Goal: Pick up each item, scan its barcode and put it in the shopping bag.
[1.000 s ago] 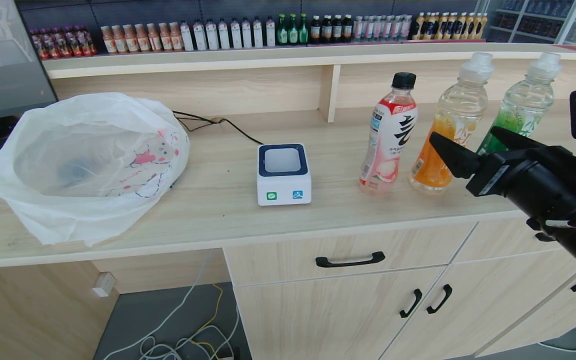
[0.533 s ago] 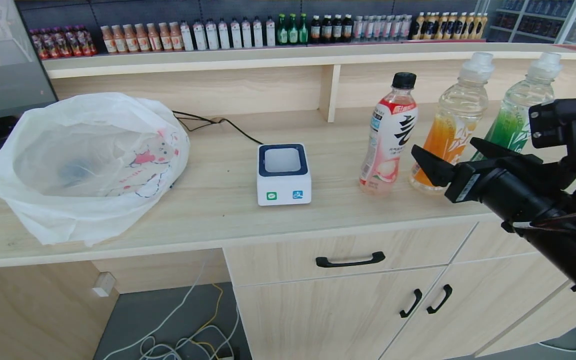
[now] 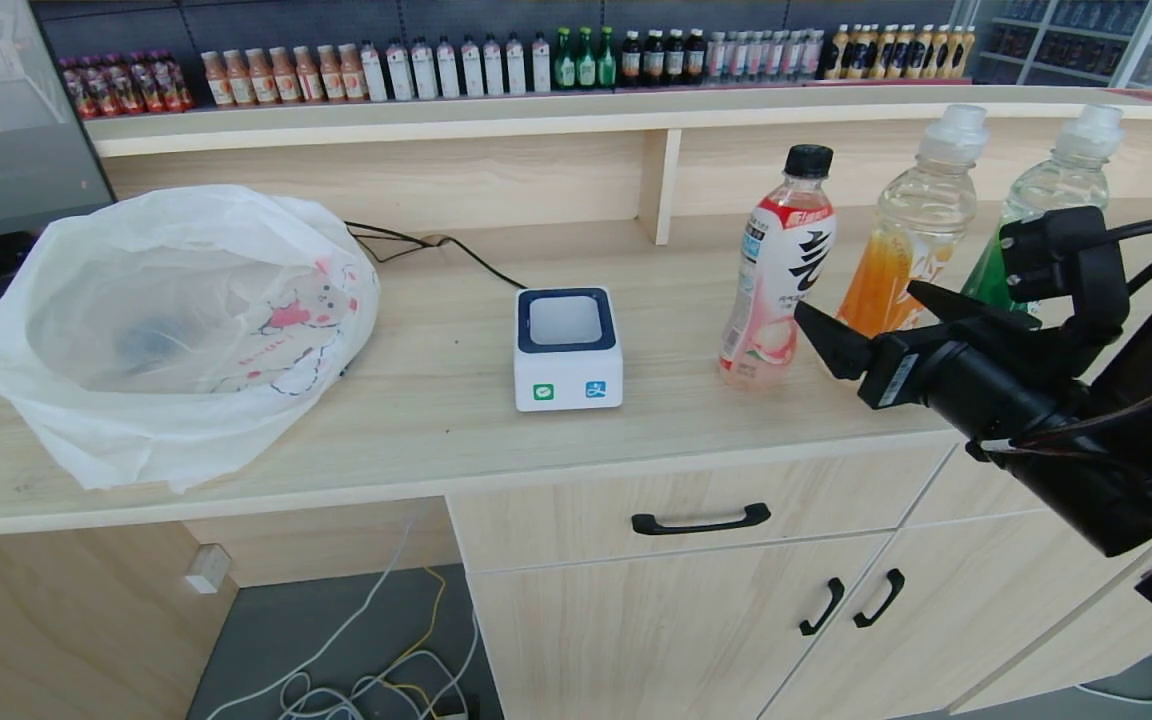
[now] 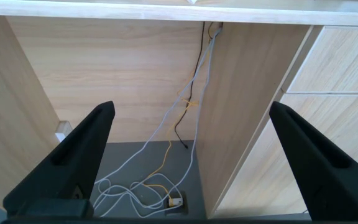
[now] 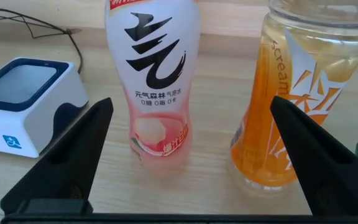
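The right pincer (image 3: 858, 300) is open, jaws spread wide, and faces the pink bottle (image 3: 781, 270) and the orange bottle (image 3: 901, 240). Both stand upright on the counter (image 3: 436, 420) beside the green bottle (image 3: 1046, 210), right of the scanner (image 3: 568, 348). The shopping bag (image 3: 176, 330) sits at the counter's left. The left pincer (image 4: 191, 109) is open, below counter level.

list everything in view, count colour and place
white plastic shopping bag: one, pink print, counter's left end
white and navy box scanner: one, counter middle
pink-labelled bottle with black cap: one, upright, right of scanner
orange drink bottle: one, pale cap, right of pink one
green-labelled clear bottle: one, farthest right
shelf bottles: many, mixed colours, back shelf
light wooden counter: one, under all these items
floor cables: several, white and yellow, under counter
left gripper: black, open, low, facing floor cables
right gripper: black, open, facing pink and orange bottles
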`<state>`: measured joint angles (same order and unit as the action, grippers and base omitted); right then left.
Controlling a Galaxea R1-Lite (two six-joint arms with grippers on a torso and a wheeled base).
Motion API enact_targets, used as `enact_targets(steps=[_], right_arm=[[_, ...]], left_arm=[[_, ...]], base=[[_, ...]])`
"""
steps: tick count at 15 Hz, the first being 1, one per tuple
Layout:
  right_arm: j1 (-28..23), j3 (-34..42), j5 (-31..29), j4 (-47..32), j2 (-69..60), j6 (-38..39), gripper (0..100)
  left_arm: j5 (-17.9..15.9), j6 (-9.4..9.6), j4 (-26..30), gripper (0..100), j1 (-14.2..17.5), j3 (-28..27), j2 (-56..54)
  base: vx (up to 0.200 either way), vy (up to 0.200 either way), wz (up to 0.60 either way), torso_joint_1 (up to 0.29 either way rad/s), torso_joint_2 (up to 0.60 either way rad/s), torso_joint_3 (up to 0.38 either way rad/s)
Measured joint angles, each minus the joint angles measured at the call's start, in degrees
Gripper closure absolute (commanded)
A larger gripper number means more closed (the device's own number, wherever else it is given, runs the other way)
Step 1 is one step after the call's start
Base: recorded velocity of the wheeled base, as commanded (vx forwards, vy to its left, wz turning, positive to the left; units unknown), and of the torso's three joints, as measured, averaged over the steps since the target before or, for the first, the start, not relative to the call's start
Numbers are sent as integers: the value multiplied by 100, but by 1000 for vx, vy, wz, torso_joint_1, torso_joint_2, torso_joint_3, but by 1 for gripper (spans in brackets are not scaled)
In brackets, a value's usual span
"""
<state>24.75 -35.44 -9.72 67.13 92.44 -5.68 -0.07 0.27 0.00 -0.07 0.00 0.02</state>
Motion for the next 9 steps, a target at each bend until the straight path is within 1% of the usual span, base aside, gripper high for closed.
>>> enact_targets(steps=[3,9], right_arm=[[127,-150,0,46,202,-23,0],[157,-529,-27,52,544,-34,0]], left_arm=[[-2,-2,0,0,0,0,0],[-2,0,0,0,-4,0,0]], base=[[0,0,0,0,0,0],[0,0,0,0,0,0]])
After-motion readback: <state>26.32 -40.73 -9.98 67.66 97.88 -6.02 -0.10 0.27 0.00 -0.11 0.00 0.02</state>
